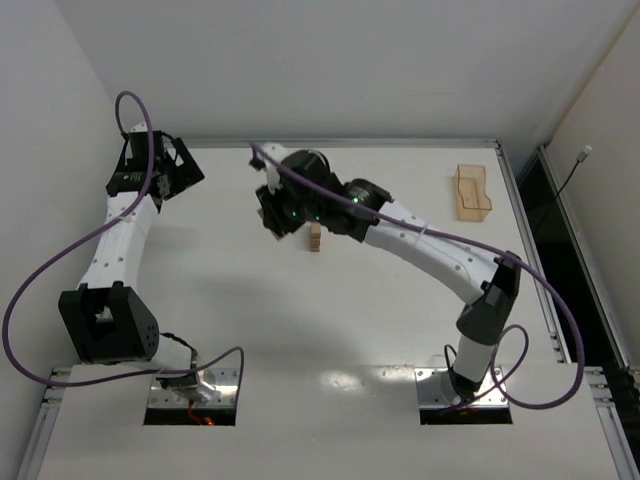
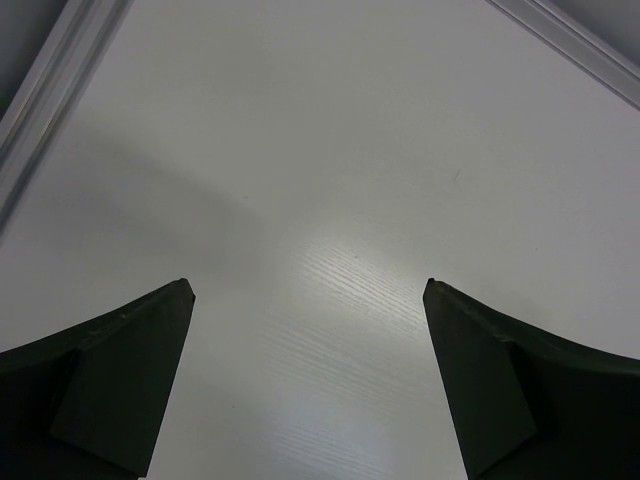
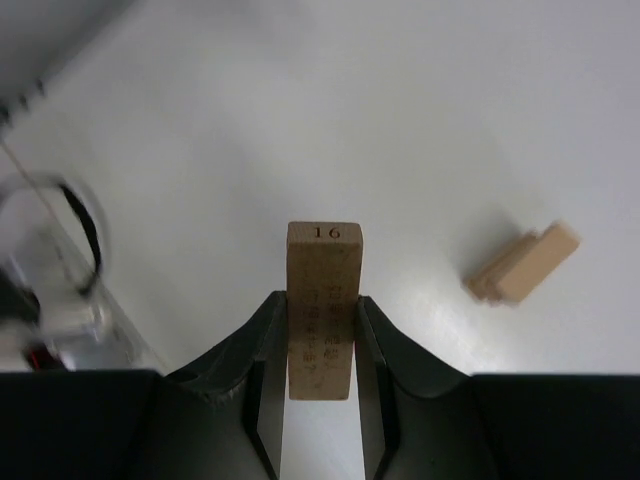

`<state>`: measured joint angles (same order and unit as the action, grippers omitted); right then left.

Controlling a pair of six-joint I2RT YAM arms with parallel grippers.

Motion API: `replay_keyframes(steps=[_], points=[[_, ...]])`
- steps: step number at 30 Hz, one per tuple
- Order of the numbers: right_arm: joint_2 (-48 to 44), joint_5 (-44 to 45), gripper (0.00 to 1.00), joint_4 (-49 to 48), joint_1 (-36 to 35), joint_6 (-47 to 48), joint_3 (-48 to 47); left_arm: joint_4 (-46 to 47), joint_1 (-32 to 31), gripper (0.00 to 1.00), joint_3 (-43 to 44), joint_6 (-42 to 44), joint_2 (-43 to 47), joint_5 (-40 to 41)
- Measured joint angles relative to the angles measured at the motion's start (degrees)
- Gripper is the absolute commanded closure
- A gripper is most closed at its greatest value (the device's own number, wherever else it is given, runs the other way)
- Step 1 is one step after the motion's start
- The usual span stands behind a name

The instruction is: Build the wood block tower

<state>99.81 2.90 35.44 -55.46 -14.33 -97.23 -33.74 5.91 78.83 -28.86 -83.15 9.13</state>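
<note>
My right gripper [image 3: 320, 300] is shut on a tan wood block [image 3: 322, 300] marked "16", held lengthwise between the fingers above the table. In the top view this gripper [image 1: 275, 215] hangs near the table's middle back, just left of the small tower [image 1: 315, 238], a short stack of tan bars. The tower also shows in the right wrist view [image 3: 522, 264], lying to the right of the held block. My left gripper [image 2: 308, 300] is open and empty over bare table; in the top view it [image 1: 175, 165] sits at the back left corner.
A translucent orange plastic tray [image 1: 472, 192] stands at the back right. A raised metal rim [image 1: 350, 143] runs along the table's back edge and sides. The rim shows in the left wrist view [image 2: 50, 90] at upper left.
</note>
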Motion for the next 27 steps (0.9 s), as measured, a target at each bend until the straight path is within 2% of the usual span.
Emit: replay_keyframes(steps=[3, 5, 10, 15, 27], points=[[6.27, 3.13, 1.0, 2.95, 2.25, -4.68, -15.78, -0.02, 0.0, 0.01, 0.0, -0.81, 0.0, 0.85], [9.31, 6.12, 1.0, 3.43, 4.66, -8.41, -19.63, 0.0, 0.0, 0.01, 0.0, -1.2, 0.0, 1.51], [19.17, 14.53, 1.0, 8.5, 9.64, -15.17, -22.8, 0.0, 0.0, 0.01, 0.02, -1.84, 0.0, 2.84], [27.98, 17.97, 1.0, 11.67, 12.07, -17.07, -24.39, -0.02, 0.0, 0.01, 0.02, -1.84, -0.02, 3.39], [29.0, 18.64, 1.0, 12.11, 15.98, -18.49, -25.42, 0.17, 0.0, 0.01, 0.02, -1.81, -0.11, 3.32]])
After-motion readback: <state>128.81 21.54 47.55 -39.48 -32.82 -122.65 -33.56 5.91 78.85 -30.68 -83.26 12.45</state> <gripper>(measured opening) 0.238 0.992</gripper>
